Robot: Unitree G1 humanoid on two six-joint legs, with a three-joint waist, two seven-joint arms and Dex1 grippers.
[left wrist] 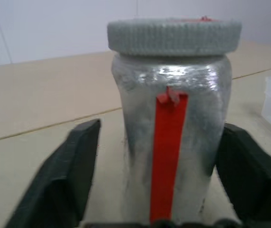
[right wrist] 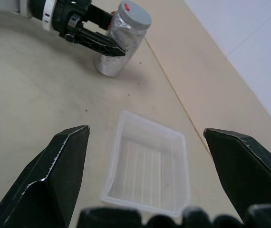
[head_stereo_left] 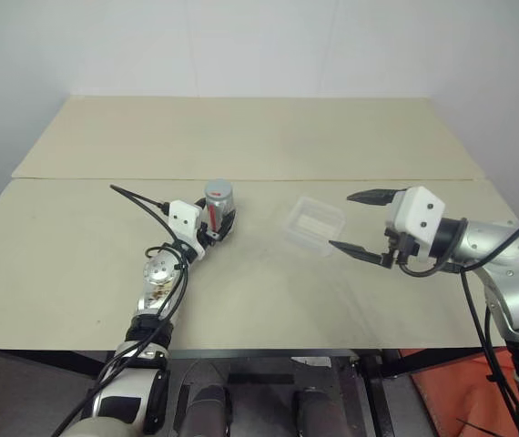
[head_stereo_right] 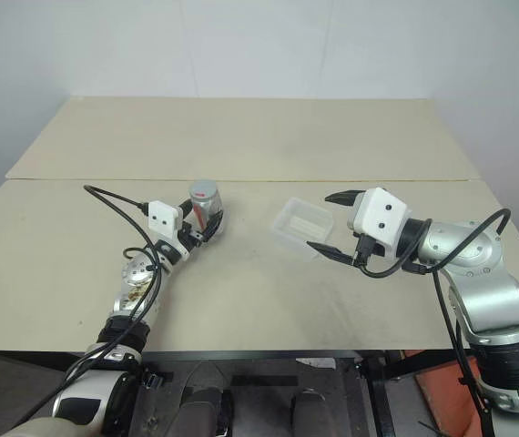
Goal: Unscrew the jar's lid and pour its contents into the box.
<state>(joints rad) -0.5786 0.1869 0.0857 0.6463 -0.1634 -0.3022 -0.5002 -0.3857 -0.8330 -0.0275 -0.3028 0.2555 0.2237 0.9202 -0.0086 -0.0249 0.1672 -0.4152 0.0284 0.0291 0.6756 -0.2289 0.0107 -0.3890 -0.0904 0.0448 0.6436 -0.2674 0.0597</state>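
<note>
The left gripper (head_stereo_left: 216, 225) has its two black fingers set on either side of the small upright silver-grey jar (head_stereo_left: 218, 208), narrowed around its body; in the left wrist view one finger (left wrist: 252, 175) sits against the jar's side while the other finger (left wrist: 69, 175) stands just off it with a thin gap, so the grip does not look fully closed. The jar has a crinkled, foil-like silver surface with a red strip running down its side, and it stands on the pale beige tabletop (head_stereo_left: 77, 264) near the seam between the two boards, left of centre. The round grey lid (left wrist: 173, 35) with a ribbed edge and a small red mark on top is on the jar. The right gripper (head_stereo_left: 361, 223) is spread wide and holds nothing, hovering just to the right of the small clear plastic rectangular box (head_stereo_left: 314, 224), which lies on the table to the right of the jar, apart from it. The box has rounded corners, thin translucent walls and a faintly ribbed pale base.
</note>
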